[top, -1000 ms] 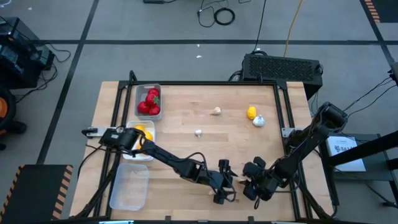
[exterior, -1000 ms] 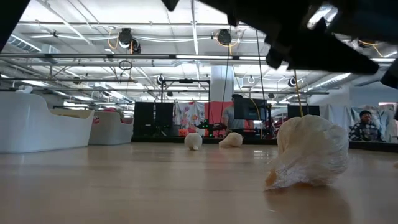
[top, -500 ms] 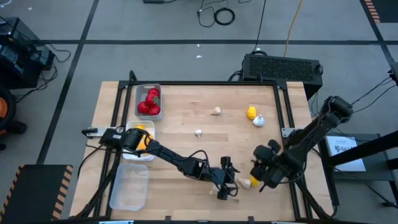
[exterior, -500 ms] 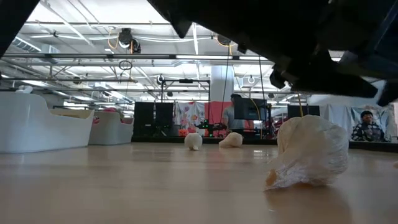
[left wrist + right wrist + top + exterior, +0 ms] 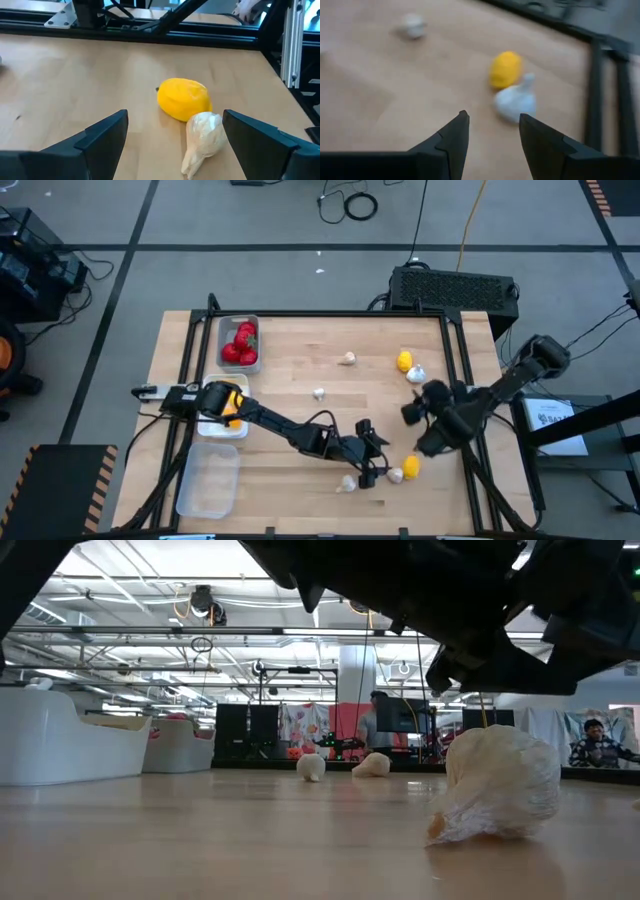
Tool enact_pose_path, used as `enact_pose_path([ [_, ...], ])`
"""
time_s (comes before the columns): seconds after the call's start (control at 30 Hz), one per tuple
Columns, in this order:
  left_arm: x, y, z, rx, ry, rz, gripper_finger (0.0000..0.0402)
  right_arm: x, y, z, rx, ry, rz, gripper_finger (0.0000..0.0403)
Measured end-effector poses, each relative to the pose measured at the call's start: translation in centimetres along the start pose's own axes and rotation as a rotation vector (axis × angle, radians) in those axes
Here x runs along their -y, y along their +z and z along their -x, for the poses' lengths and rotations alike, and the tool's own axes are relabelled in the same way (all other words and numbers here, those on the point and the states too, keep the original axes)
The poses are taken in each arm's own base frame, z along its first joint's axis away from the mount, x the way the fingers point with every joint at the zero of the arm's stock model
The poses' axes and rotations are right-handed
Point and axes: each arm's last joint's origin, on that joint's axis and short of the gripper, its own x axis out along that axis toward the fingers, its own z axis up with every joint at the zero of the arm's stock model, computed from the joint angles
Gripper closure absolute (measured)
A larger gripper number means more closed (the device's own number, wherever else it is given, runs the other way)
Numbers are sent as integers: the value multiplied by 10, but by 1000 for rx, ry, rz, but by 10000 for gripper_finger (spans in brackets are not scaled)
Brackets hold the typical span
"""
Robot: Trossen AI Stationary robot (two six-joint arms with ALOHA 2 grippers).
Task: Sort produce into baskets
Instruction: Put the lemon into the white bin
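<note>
My right tool (image 5: 424, 432) has lifted away, half-open and empty, uncovering a lemon (image 5: 410, 466) beside garlic (image 5: 395, 475); my left tool (image 5: 372, 463) waits wide open before them.

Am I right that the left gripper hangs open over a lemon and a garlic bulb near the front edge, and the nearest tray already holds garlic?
Not quite. The high view shows the nearest tray empty. The rest stands: the left gripper hangs open over the lemon and garlic bulb.
</note>
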Motion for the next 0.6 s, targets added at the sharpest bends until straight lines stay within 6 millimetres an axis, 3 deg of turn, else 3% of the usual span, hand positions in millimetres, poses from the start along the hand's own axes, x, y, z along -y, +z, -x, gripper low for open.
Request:
enact_pose_path([
  [0.17,0,-1,0,-7,1,-2,70,10,23,-18,-8,-166,-101,239],
  [0.27,0,-2,0,-18,3,-5,70,16,40,-30,-49,-207,-64,239],
  [0.6,-5,-6,0,-73,18,-15,70,25,98,-86,-298,-39,-50,239],
])
